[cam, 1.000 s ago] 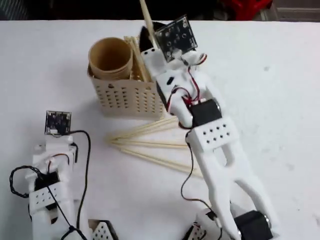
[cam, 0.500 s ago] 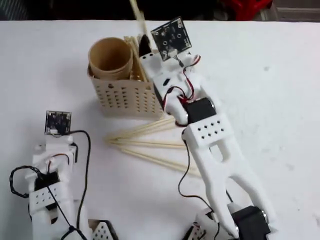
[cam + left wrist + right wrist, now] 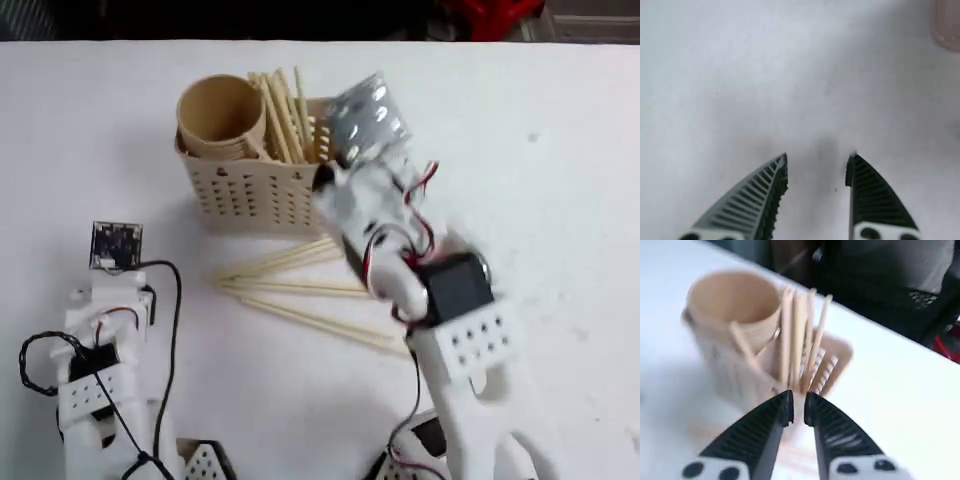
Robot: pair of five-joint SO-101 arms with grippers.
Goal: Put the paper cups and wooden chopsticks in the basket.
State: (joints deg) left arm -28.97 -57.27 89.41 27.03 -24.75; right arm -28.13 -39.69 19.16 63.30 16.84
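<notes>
The bench (image 3: 560,150) is a plain white top with a few tiny dark specks here and there. Past its far edge it all goes dark, and there's something red (image 3: 495,15) poking in toward the right, no idea what it is. In the right wrist view there's a black mesh thing (image 3: 920,295) behind the bench, maybe a chair back, can't say for sure.

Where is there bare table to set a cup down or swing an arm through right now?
Free: the table right of the right arm, and the stretch left of the basket, beyond the left arm. Crowded: in front of the basket, where loose chopsticks lie beside the right arm.
</notes>
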